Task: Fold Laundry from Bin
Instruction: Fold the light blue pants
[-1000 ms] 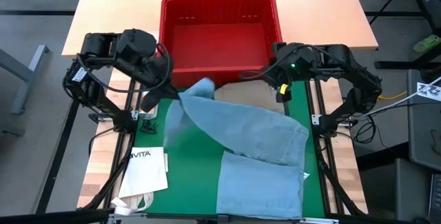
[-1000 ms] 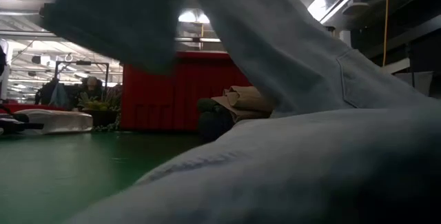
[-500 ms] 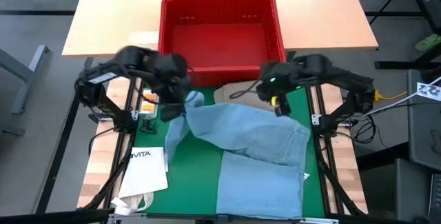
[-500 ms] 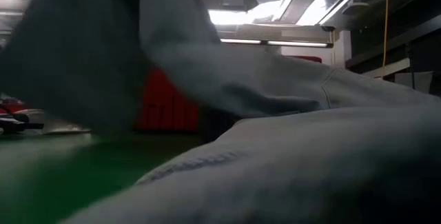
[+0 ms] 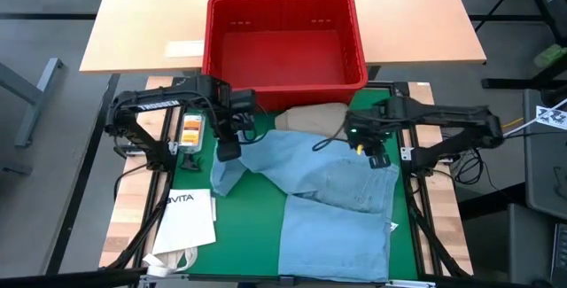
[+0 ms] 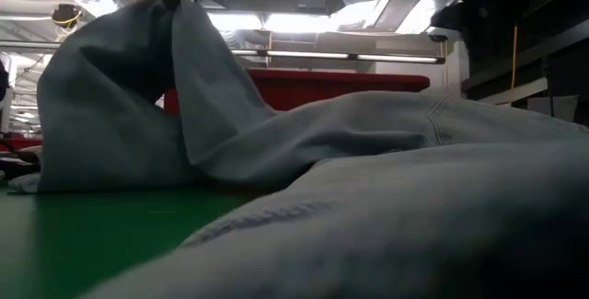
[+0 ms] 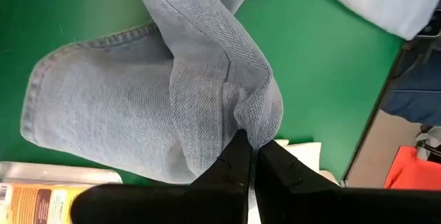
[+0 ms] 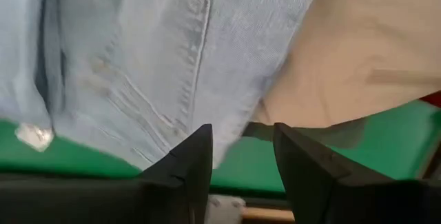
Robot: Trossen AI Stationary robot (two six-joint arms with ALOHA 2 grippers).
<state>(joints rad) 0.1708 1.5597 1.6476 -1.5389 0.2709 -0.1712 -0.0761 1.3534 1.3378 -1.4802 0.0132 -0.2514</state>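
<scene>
Two grippers work: my left gripper [image 7: 251,156] pinches the jeans [image 5: 328,177] leg fold, my right gripper [image 8: 241,156] hovers spread above them. Next I probably lay the leg flat.

Your left gripper [image 5: 232,137] drags the light blue denim jeans [image 5: 332,199] leg down frame, off the bin [image 5: 285,40]; your right gripper [image 5: 370,151] moves over the waistband.

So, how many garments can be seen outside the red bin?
3: light blue jeans spread across the green mat, a khaki garment just before the bin, partly under them, and a dark green one showing under the khaki. More may be hidden.
</scene>
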